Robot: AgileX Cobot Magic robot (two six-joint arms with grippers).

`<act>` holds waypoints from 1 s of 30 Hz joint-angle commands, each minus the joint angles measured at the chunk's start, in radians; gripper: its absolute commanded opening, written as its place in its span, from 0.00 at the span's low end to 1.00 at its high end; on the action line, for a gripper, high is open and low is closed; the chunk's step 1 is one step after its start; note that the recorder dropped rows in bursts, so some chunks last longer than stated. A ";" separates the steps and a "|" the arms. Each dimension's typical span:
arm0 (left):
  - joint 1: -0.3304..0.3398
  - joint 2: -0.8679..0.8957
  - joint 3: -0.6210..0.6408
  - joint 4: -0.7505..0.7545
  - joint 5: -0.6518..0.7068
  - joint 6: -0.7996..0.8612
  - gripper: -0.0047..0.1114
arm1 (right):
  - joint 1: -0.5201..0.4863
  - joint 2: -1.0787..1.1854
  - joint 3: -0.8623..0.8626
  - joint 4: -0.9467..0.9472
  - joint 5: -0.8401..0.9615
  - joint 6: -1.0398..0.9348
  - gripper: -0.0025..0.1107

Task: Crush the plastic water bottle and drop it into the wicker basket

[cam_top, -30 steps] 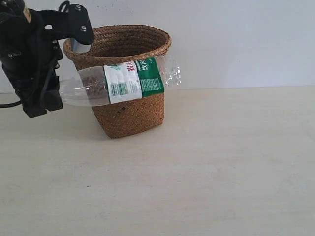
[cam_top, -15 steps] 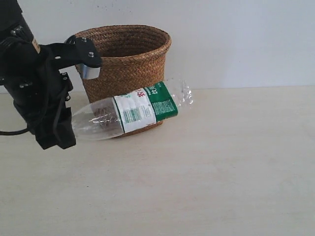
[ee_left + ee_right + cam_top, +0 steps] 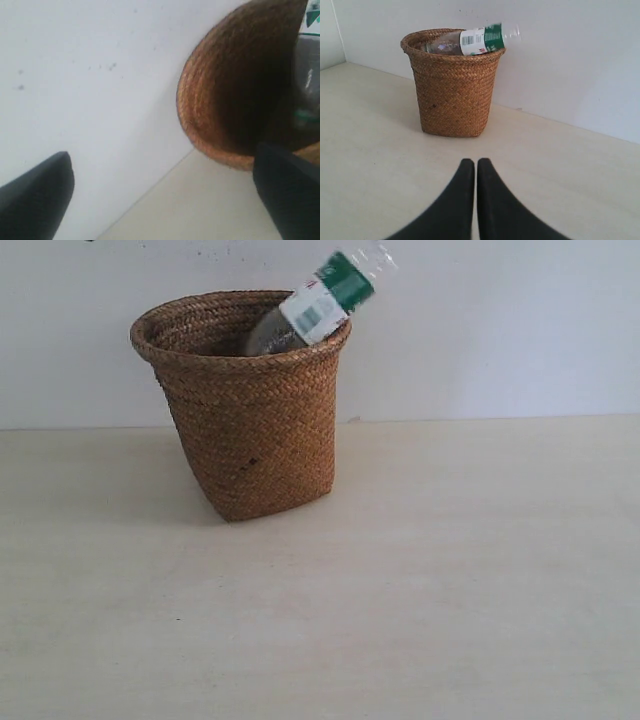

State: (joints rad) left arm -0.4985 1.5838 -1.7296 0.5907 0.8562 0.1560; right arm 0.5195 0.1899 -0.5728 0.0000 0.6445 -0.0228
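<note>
Left gripper (image 3: pixel 162 155) fingers gaped wide, empty; right gripper (image 3: pixel 475 164) fingers pressed together, holding nothing. The plastic water bottle (image 3: pixel 322 300) leaned from the wicker basket (image 3: pixel 250 430) toward two o'clock.

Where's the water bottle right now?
In the exterior view the plastic water bottle sits tilted inside the wicker basket, left of centre on the table. It leans on the right side of the rim with its upper end poking out.
</note>
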 commanded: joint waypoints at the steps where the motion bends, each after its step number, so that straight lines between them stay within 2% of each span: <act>1: 0.000 0.036 -0.004 0.044 0.098 -0.051 0.79 | 0.000 -0.007 0.003 0.000 -0.005 -0.002 0.02; 6: 0.000 0.048 -0.004 0.046 0.124 -0.051 0.79 | 0.000 -0.007 0.003 0.000 -0.005 -0.002 0.02; 12: 0.000 0.048 -0.004 0.015 0.223 -0.052 0.78 | 0.000 -0.007 0.003 0.000 -0.005 -0.002 0.02; 14: 0.000 0.048 -0.004 -0.015 0.260 -0.085 0.70 | 0.000 -0.007 0.003 0.000 -0.005 -0.002 0.02; 15: 0.000 0.048 -0.004 -0.039 0.287 -0.105 0.58 | 0.000 -0.007 0.003 0.000 -0.005 -0.002 0.02; 16: 0.000 0.048 -0.004 -0.048 0.296 -0.112 0.51 | 0.000 -0.007 0.003 0.000 -0.005 -0.002 0.02; 17: 0.000 0.048 -0.004 -0.064 0.303 -0.115 0.37 | 0.000 -0.007 0.003 0.000 -0.005 -0.002 0.02; 22: 0.000 0.048 -0.004 -0.110 0.308 -0.115 0.07 | 0.000 -0.007 0.003 0.000 -0.005 -0.002 0.02; 30: 0.000 0.048 -0.004 -0.124 0.314 -0.115 0.08 | 0.000 -0.007 0.003 0.000 -0.005 -0.002 0.02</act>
State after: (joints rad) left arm -0.4985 1.6345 -1.7320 0.4723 1.1677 0.0530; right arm 0.5195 0.1899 -0.5728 0.0000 0.6445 -0.0228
